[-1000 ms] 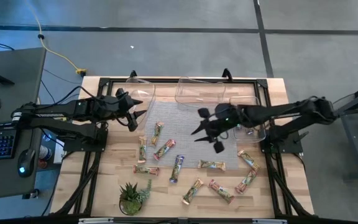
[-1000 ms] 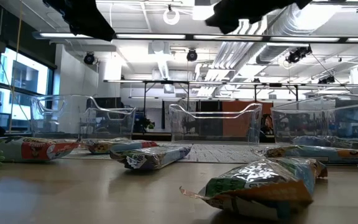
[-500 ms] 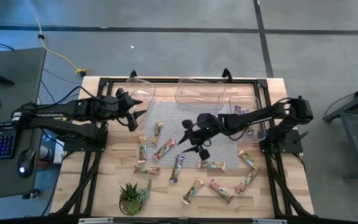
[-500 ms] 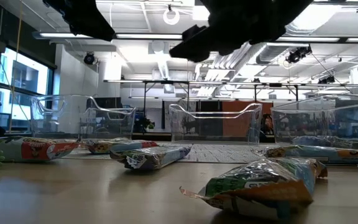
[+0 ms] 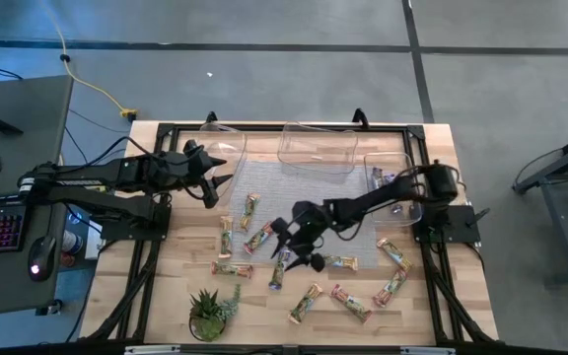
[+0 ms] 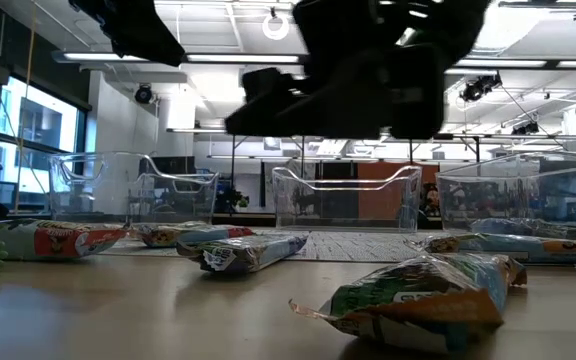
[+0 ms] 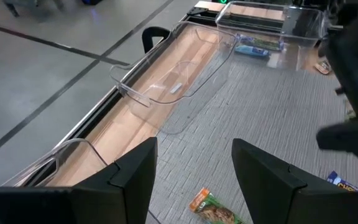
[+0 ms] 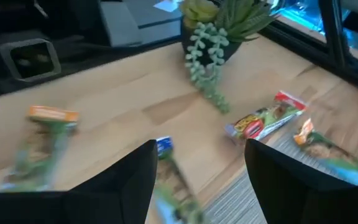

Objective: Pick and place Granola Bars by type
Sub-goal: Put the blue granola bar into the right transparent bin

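From the high view we look straight down on the whole worktop (image 5: 166,296), far enough off to take in both arms and the floor around. The low view sits at worktop height, level, very near the closest bars, facing the three clear tubs (image 6: 345,196) and the room behind. The left wrist view looks forward past its own gripper (image 7: 194,180) along the grey mat (image 7: 272,118) toward the tubs at about 1 o'clock. The right wrist view hangs low and close, facing the potted plant (image 8: 219,25) at 12 o'clock. The plant (image 5: 208,311) also shows in the high view, at 7 o'clock; the tubs (image 5: 316,148) appear in high, low and left wrist views.
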Controlling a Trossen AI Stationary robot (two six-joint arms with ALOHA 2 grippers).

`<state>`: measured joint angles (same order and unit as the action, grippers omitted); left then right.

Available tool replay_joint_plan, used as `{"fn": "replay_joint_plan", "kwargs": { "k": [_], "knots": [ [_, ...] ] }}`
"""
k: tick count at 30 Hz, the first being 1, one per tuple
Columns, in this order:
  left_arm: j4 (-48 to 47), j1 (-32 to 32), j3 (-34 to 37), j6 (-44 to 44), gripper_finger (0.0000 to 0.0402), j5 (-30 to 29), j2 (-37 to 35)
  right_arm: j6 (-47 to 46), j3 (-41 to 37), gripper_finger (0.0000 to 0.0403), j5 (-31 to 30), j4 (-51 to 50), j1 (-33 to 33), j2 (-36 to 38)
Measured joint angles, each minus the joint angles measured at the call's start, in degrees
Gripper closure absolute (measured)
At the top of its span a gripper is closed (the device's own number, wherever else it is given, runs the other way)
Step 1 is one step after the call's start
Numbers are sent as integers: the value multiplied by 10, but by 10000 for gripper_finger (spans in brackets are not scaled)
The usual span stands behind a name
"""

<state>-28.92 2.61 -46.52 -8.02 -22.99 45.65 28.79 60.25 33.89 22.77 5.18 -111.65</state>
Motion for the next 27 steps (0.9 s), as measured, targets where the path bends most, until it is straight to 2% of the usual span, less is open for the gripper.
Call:
{"fn": "replay_joint_plan", "kwargs": {
  "k": [8, 12, 14, 18, 27],
  "knots": [
    [-4, 0, 0, 0, 200, 0, 0, 22, 117, 176, 11, -151, -2, -70],
    [-22, 0, 0, 0, 200, 13, 0, 83, 119, 176, 25, -166, 9, -80],
    [-28, 0, 0, 0, 200, 25, 0, 102, 119, 176, 3, -172, 16, -82],
    [-35, 0, 0, -1, 200, 45, 0, 105, 119, 176, -40, -175, 20, -82],
    [-43, 0, 0, -1, 200, 47, 0, 106, 120, 176, -36, -182, 20, -112]
  ]
}}
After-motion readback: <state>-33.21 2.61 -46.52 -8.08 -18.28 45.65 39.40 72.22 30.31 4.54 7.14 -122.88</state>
